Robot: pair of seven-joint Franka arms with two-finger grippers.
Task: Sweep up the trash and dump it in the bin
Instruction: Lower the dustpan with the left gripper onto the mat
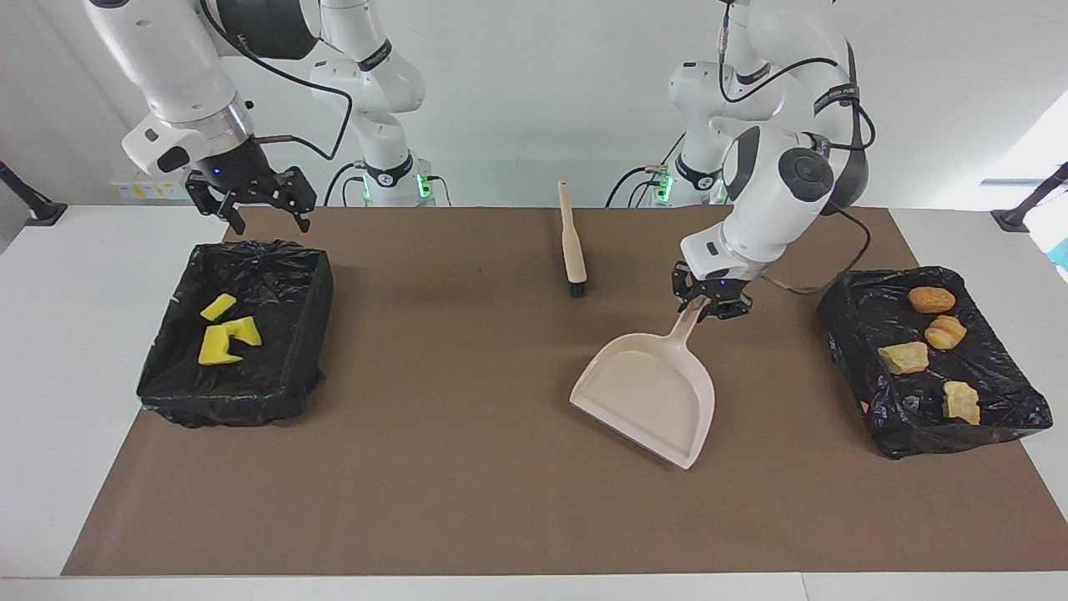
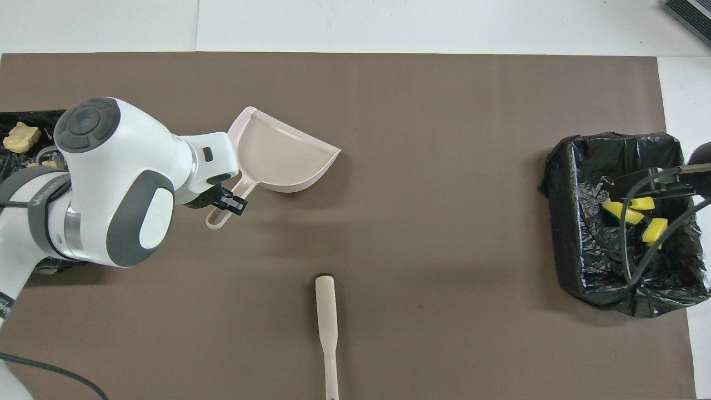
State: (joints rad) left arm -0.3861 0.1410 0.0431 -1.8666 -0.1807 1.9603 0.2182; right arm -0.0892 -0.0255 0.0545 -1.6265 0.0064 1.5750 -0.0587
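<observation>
Trash lay binned, yellow sponge bits in the black-lined bin beneath the spread-fingered, waiting right gripper, tan crumbly lumps in the black-lined tray, while the left gripper clasped the beige plastic dustpan by its handle, near the beige black-bristled brush.

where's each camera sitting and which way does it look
Facing view: high across the table, looking at the robots; both arms show, cut off at the top, left gripper on the dustpan handle, right gripper over the edge of the bin holding yellow scraps.
Overhead view: above the robots' end, looking steeply down; the left arm's wrist and left gripper show, and the right arm's cables.
Shared: dustpan, brush, both bins, half a turn apart.
</observation>
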